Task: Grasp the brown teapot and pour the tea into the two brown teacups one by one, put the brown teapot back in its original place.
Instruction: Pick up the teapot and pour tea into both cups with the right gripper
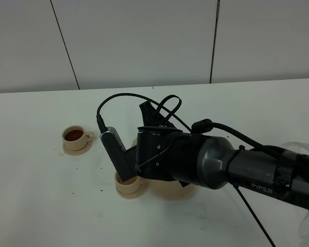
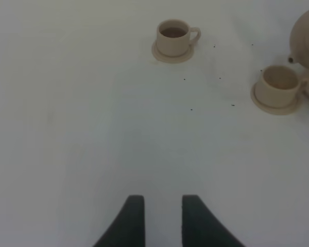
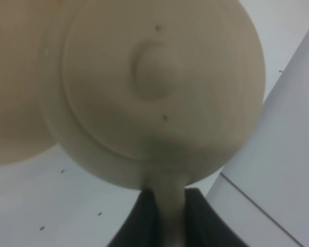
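One brown teapot [image 3: 159, 92], two teacups, each on a small saucer. The right tool [image 3: 170, 216] pinches the teapot's loop handle [image 3: 167, 188]. The pot is at its wide saucer [image 1: 167, 193], spout [image 2: 291, 60] towards the near teacup [image 2: 278, 85]. The far teacup [image 2: 172, 37] holds tea. The left tool [image 2: 162, 221] hangs spread over the surface [image 2: 92, 128]

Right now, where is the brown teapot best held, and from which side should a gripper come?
Take the brown teapot by its loop handle, coming in from the handle's own side. The right gripper is shut on it there. The body is round and wide, so probably only the thin handle fits between the jaws.
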